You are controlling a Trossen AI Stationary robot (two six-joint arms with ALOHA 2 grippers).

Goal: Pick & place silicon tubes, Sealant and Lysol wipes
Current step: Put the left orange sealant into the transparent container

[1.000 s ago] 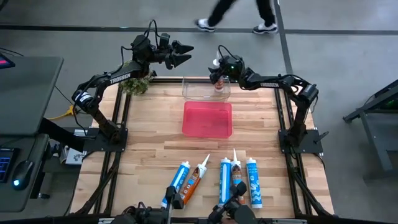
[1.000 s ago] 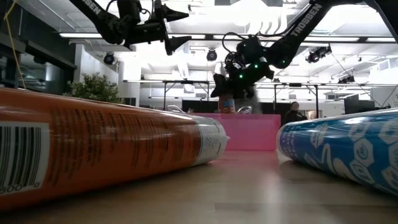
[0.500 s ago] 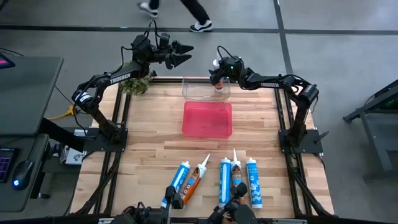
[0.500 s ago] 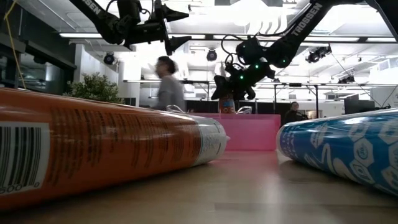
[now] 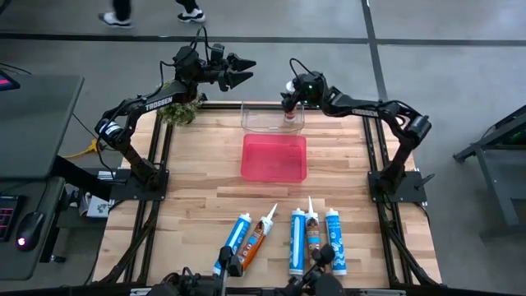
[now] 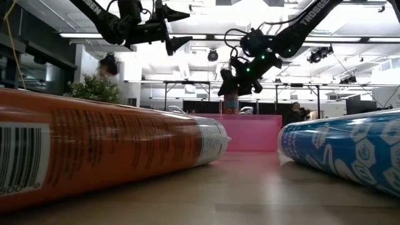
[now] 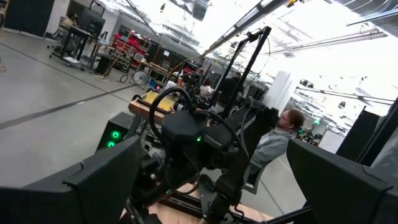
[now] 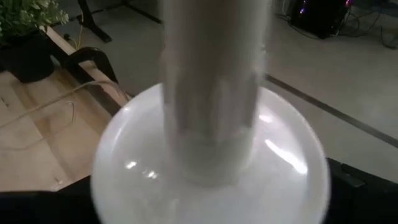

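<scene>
My right gripper [image 5: 289, 90] points down over the clear bin [image 5: 261, 117] at the table's far edge. A sealant tube [image 5: 289, 116] stands upright in that bin, nozzle up. In the right wrist view its white shoulder [image 8: 205, 180] and nozzle [image 8: 211, 87] fill the picture, with my open fingers on either side. In the low view the gripper [image 6: 239, 84] is just above the tube [image 6: 231, 104]. My left gripper [image 5: 243, 71] is open and empty, high beyond the far left edge. Several more tubes [image 5: 297, 240] lie flat on the table near its front edge.
An empty pink tray [image 5: 274, 156] sits at mid-table in front of the clear bin. A potted plant [image 5: 184, 108] stands at the far left corner. In the low view an orange tube [image 6: 112, 150] and a blue tube [image 6: 344, 150] lie close by. A person [image 5: 152, 12] walks beyond the far edge.
My right gripper has moved a little to the right. The tube has stayed upright in the clear bin. The person has walked leftward behind the table.
</scene>
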